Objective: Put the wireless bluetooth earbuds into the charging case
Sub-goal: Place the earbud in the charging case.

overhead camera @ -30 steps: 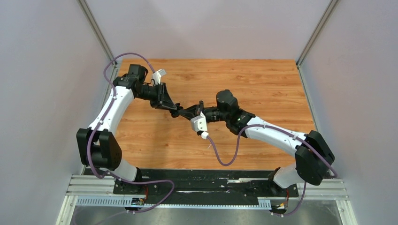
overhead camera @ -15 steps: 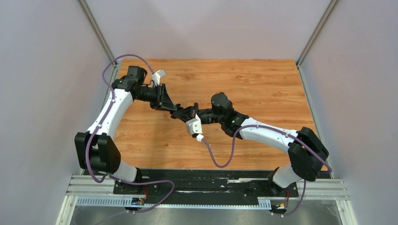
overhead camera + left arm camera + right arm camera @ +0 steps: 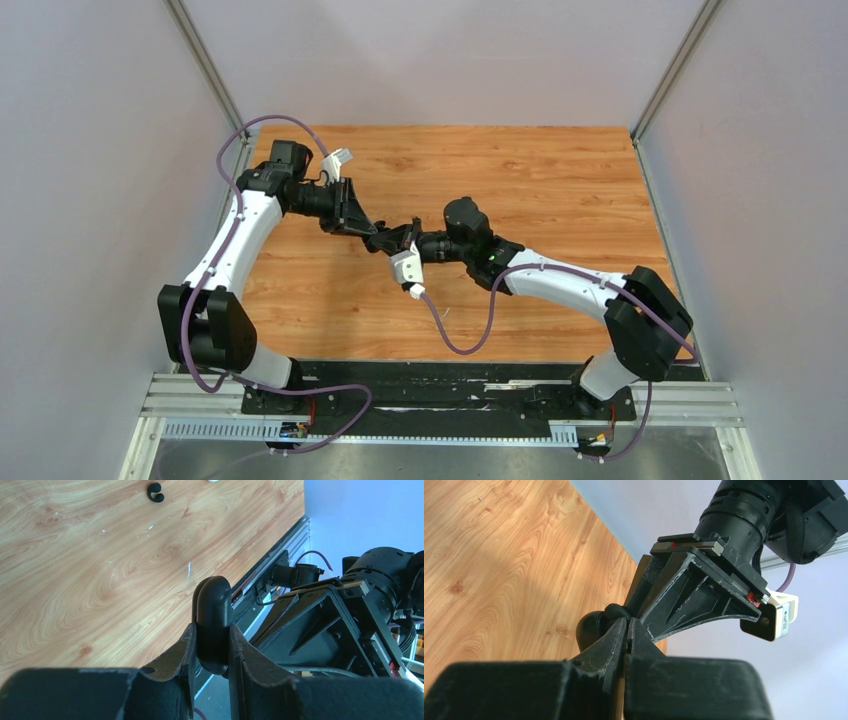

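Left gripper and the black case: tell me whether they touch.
Touching. The left wrist view shows the left gripper clamped on the black case, its fingers pressed against both sides with no gap.

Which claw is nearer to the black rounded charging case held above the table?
Left. The left claw grips the black rounded charging case between its fingers. The right claw, shut, points its tips right beside the case; contact is unclear.

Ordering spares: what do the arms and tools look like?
The left arm and right arm have white shells and black joints; a purple cable loops along each. The left tool and right tool are matte black, fingers on a triangular frame; a white camera block sits by each wrist.
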Available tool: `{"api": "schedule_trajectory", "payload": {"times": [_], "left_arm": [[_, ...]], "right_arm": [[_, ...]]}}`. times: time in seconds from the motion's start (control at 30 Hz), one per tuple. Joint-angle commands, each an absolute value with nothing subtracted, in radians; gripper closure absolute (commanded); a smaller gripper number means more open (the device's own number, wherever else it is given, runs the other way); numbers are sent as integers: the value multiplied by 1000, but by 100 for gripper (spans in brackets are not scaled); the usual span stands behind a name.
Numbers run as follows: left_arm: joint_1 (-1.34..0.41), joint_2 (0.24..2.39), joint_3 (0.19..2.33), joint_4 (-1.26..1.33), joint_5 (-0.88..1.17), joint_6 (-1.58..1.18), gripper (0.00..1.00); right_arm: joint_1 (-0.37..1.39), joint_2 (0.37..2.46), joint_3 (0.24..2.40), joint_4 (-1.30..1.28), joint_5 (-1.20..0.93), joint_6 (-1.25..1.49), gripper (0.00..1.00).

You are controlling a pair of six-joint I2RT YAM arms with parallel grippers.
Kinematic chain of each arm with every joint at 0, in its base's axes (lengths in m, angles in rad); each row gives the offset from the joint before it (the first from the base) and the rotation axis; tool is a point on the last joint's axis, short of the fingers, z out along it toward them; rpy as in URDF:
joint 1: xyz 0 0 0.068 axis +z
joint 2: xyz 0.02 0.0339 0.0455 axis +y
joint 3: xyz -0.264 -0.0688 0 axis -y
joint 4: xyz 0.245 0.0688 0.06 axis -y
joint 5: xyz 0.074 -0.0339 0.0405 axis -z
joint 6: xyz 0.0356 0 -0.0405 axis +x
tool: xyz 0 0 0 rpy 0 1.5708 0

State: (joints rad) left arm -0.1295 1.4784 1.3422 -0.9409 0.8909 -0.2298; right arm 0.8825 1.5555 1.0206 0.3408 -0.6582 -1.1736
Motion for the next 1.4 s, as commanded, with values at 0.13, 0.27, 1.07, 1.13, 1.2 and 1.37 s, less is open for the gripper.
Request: {"api": "schedule_trajectory", "payload": {"times": [0.13,0.27,1.07,1.13,1.2,1.37], "left_arm": [[-127,1436,1342,-928,922,-223,100],[-127,1436,1342,-927,921,-220,100],[-127,1444,1348,-934,913,-216,100],[-127,1444,1348,-933,915,-218,100],[-126,1443,1348,-933,915,-218,100],[-124,1445,1340,-935,914,-217,100]], "right_arm": [[890,1565,1069,350,-621,-1196,100],[891,1563,1068,343,-610,-1203,100],[892,1521,1063,338,-588,-1196,100],[891,1520,1060,335,-589,-1197,100],[891,1518,1054,342,-589,-1200,100],[892,1512,1067,349,-596,-1192,100]]}}
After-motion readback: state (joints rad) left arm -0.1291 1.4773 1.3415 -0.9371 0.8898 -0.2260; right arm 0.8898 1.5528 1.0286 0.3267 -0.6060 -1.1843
